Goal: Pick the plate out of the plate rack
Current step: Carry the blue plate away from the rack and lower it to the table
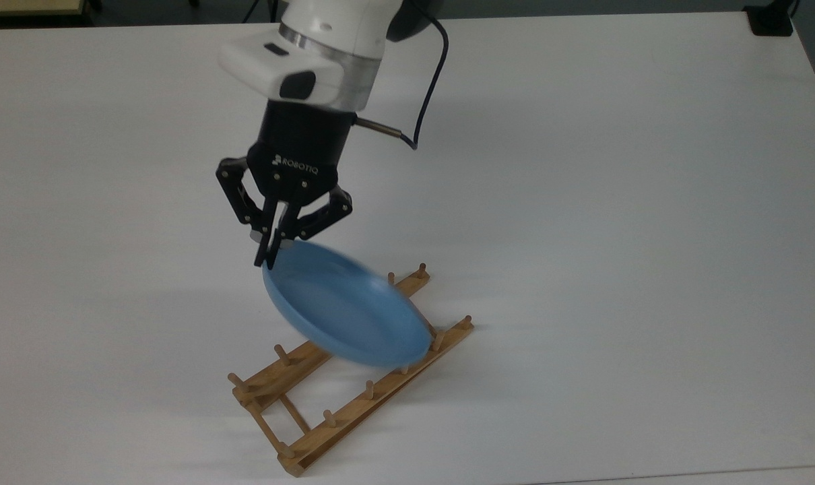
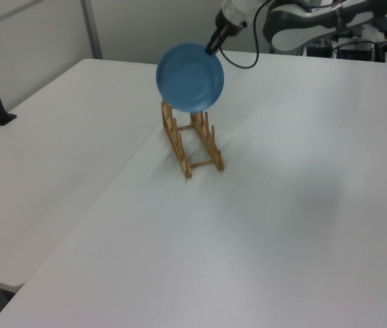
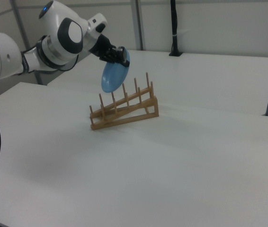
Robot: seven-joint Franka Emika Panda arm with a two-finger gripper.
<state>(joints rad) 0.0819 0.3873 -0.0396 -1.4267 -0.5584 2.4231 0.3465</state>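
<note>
Lift step in hand: gripper (image 1: pixel 270 256) has its fingers pinched nearly together on the upper rim of the plate (image 1: pixel 345 313), centre-left of the top view. Plate hangs tilted from that one edge grip, blurred. In the right view the plate (image 3: pixel 112 76) sits above the peg tops; in the left view it (image 2: pixel 190 77) is at upper centre, over the plate rack (image 2: pixel 192 139). In the right view the rack (image 3: pixel 124 111) rests flat on the table (image 3: pixel 181 156), and I judge the plate's lower edge is clear of the pegs. Next move: continue upward and away from the rack, slowly, since a thin rim pinch could slip or swing.
</note>
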